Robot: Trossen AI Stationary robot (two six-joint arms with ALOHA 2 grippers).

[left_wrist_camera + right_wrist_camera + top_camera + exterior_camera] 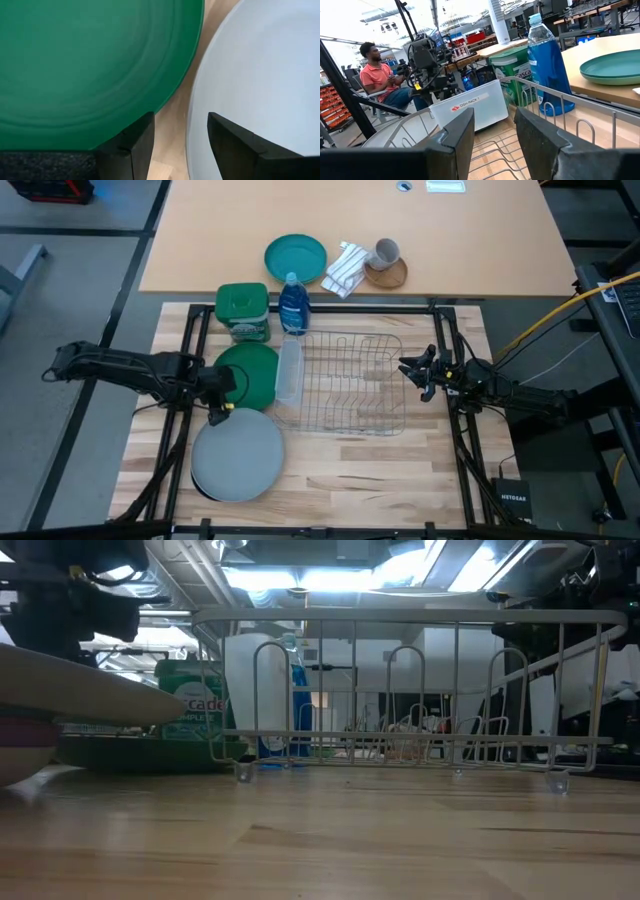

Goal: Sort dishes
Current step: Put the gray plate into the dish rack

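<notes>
From above, the light grey plate (238, 459) tops a stack at lower left of centre, and what lies under it is mostly hidden: only a dark sliver shows at its lower left edge, and in the low view a magenta band (25, 731) peeks beneath the grey rim at far left, so the number of plates in the stack cannot be told. The green plate (256, 372) lies flat just above the stack, its left part covered by the left gripper (226, 392), which hovers between the two plates with its fingers (131, 145) moderately apart and nothing held. Both plates are plain, round and flat; two can be counted clearly. The wire dish rack (345, 380) sits at centre, with one white cutlery box (288, 368) on its left side. The right gripper (411, 374) hangs at the rack's right edge, fingers (451, 140) parted and empty. Behind the rack stand one green-lidded tub (243, 311) and one blue soap bottle (292, 304); on the farther table are one teal plate (295, 257), a striped cloth (346, 268) and a mug (385, 252). A seated person (378, 77) shows in the right wrist view's upper left.
</notes>
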